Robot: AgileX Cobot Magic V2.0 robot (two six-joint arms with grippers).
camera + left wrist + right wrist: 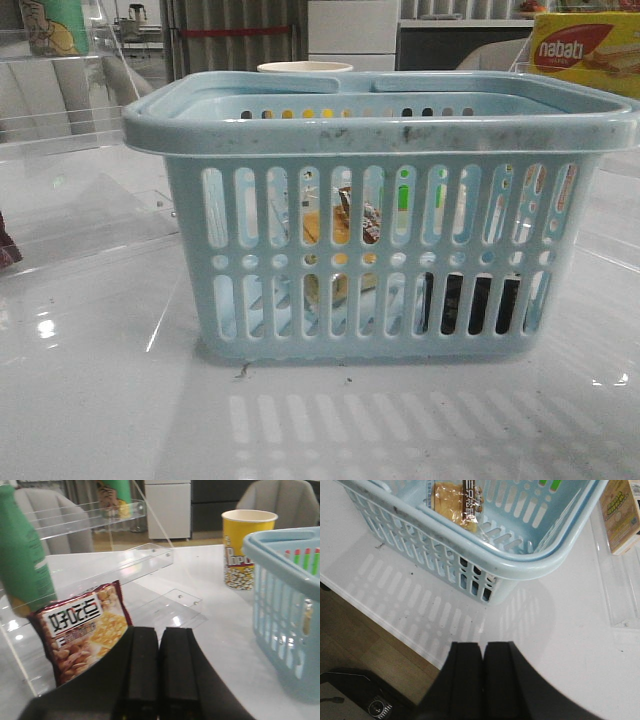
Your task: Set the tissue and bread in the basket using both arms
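The light-blue basket (380,128) stands mid-table. Inside it, the clear-wrapped golden-brown bread (340,232) leans behind the slots, and the right wrist view shows it lying on the basket floor (454,501). The tissue (470,305) is a low dark block at the basket's right end, seen only through the slots. My left gripper (159,630) is shut on nothing, over the table to the left of the basket (282,605). My right gripper (482,645) is also shut and empty, above the table's front edge beside a basket corner (520,566). Neither gripper shows in the front view.
A snack bag (80,625) and a green bottle (22,555) stand in a clear acrylic rack (115,562) on the left. A yellow popcorn cup (245,545) stands behind the basket. A nabati box (585,50) sits at the right, over a clear tray (615,585).
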